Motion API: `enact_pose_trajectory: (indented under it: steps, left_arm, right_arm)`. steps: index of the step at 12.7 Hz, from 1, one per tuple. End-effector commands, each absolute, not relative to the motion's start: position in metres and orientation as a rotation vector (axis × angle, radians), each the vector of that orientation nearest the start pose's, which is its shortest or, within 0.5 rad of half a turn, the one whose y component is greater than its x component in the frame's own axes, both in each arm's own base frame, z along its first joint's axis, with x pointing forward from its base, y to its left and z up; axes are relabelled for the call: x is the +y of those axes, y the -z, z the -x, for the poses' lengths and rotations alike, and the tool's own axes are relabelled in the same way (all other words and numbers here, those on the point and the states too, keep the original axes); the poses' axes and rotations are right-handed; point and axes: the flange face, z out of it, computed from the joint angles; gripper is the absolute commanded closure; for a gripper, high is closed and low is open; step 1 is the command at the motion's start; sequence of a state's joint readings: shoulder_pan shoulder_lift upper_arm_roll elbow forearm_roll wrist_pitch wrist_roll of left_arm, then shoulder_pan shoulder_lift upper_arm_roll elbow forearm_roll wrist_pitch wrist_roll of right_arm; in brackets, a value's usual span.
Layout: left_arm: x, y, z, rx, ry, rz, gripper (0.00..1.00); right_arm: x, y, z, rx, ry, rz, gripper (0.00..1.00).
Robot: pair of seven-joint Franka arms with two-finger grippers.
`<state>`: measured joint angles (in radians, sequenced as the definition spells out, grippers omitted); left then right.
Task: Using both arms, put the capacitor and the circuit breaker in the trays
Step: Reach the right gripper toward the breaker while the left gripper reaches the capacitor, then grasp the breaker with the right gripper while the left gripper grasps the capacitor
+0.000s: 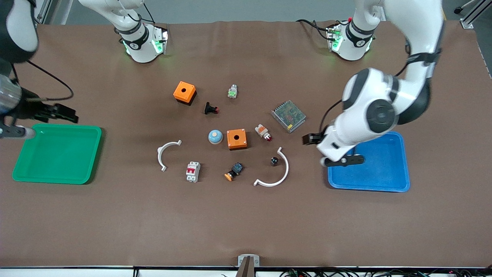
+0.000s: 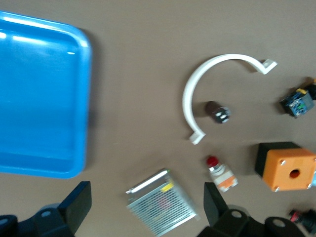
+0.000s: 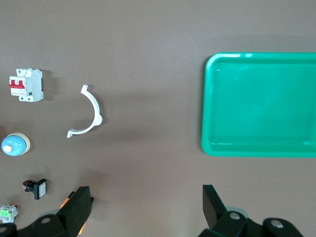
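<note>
The capacitor (image 1: 274, 161), a tiny black cylinder, stands inside the curve of a large white arc (image 1: 275, 173); it also shows in the left wrist view (image 2: 218, 112). The circuit breaker (image 1: 193, 171), a white block with red levers, lies near the middle of the table and shows in the right wrist view (image 3: 25, 85). My left gripper (image 1: 326, 151) is open and empty over the table between the metal grille box (image 2: 162, 202) and the blue tray (image 2: 74, 168). My right gripper (image 1: 63, 112) is open and empty over bare table beside the green tray (image 3: 207, 143).
The green tray (image 1: 54, 181) is at the right arm's end, the blue tray (image 1: 369, 188) at the left arm's end. Between them lie two orange boxes (image 1: 184, 92) (image 1: 236, 139), a black push-button (image 1: 211, 109), a blue dome (image 1: 215, 136), a white-orange part (image 1: 263, 132), a grille box (image 1: 288, 115) and a small white arc (image 1: 166, 154).
</note>
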<state>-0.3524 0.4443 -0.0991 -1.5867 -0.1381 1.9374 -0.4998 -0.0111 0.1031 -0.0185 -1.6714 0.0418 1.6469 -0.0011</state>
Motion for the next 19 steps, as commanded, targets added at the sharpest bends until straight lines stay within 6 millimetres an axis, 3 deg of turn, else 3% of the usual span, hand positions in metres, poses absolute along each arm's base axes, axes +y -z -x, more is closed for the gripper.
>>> enact_pose_trajectory:
  steps: [1, 3, 5, 6, 8, 9, 12, 18, 19]
  left_arm:
    - [-0.343, -0.344, -0.612, -0.349, -0.191, 3.247, 0.00]
    - [-0.373, -0.308, -0.617, -0.417, -0.137, 3.239, 0.00]
    - [-0.384, -0.287, -0.625, -0.420, -0.039, 3.261, 0.00]
    - [-0.387, -0.278, -0.626, -0.432, -0.018, 3.270, 0.00]
    - [-0.400, -0.249, -0.621, -0.436, -0.008, 3.270, 0.00]
    - [-0.403, -0.234, -0.618, -0.403, -0.008, 3.260, 0.00]
    - [-0.410, -0.227, -0.611, -0.326, 0.024, 3.227, 0.00]
    - [-0.414, -0.216, -0.603, -0.303, -0.007, 3.210, 0.01]
    - [-0.414, -0.213, -0.601, -0.302, -0.020, 3.204, 0.04]
  right_arm:
    - [0.034, -0.521, -0.584, 0.196, -0.212, 2.985, 0.00]
    - [0.108, -0.487, -0.588, 0.201, -0.180, 2.989, 0.00]
    - [0.178, -0.451, -0.591, 0.238, -0.156, 2.998, 0.00]
    - [0.207, -0.426, -0.596, 0.188, -0.153, 3.010, 0.00]
    - [0.247, -0.386, -0.605, 0.137, -0.092, 3.009, 0.00]
    - [0.260, -0.367, -0.611, 0.124, -0.074, 3.011, 0.00]
    - [0.285, -0.315, -0.621, 0.104, -0.045, 3.017, 0.00]
    - [0.291, -0.260, -0.639, 0.032, 0.011, 3.089, 0.00]
    - [0.291, -0.251, -0.641, 0.027, 0.037, 3.088, 0.00]
